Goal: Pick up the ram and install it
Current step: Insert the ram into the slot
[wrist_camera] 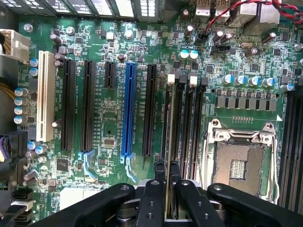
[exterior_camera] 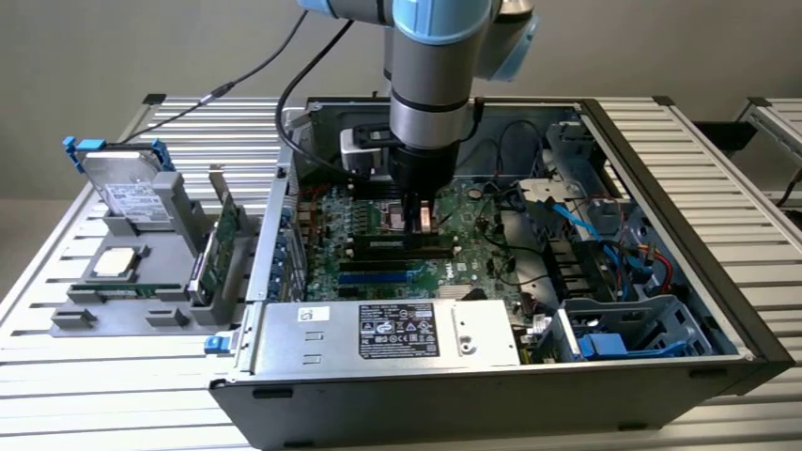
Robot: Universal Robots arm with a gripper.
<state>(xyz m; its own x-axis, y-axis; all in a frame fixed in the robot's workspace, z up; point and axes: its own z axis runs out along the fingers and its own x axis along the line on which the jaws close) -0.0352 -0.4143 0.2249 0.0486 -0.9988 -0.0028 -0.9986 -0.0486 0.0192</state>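
My gripper (exterior_camera: pixel 420 228) reaches down into the open computer case over the motherboard (exterior_camera: pixel 376 221). It is shut on the ram (exterior_camera: pixel 401 246), a long narrow stick with black chips held by its upper edge. The stick lies along the memory slots, low over the board, and I cannot tell whether it is seated. In the wrist view the ram (wrist_camera: pixel 169 142) shows edge-on as a thin strip running away from my gripper (wrist_camera: pixel 167 166). It lines up with the black memory slots (wrist_camera: pixel 187 123) beside the empty silver processor socket (wrist_camera: pixel 241 165).
A power supply (exterior_camera: pixel 389 334) sits at the case's near side, and cables and a drive cage (exterior_camera: pixel 626 319) fill the exterior view's right. Outside the case, on the exterior view's left, a grey holder (exterior_camera: pixel 75 319) carries a hard drive (exterior_camera: pixel 131 193), a processor chip (exterior_camera: pixel 113 263) and an upright expansion card (exterior_camera: pixel 225 249).
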